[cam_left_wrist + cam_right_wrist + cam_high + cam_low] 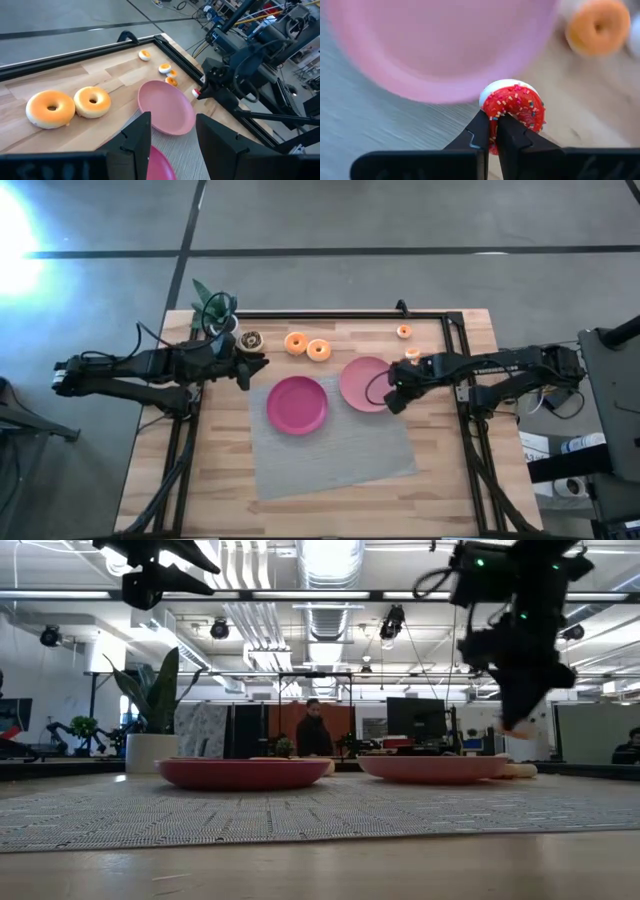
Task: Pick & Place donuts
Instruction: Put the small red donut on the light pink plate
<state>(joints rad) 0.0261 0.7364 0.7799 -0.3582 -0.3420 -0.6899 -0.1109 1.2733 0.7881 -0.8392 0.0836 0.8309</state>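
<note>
Placement onto the pink plate [362, 383] looks like the step in hand. From above, the right end effector [393, 398] hangs over that plate's edge; the left end effector [252, 366] waits near the plant [213, 306], with two larger donuts [307, 346] lying on the surface [440, 480] beyond the plates. At table height, the right arm hangs above the plate. Left wrist: its own fingers stand apart, empty. Right wrist: fingers pinch a small red sprinkled donut [515, 111] by its rim, just off the plate's edge — I judge it best carried further inward and lowered before letting go, lest it roll off.
</note>
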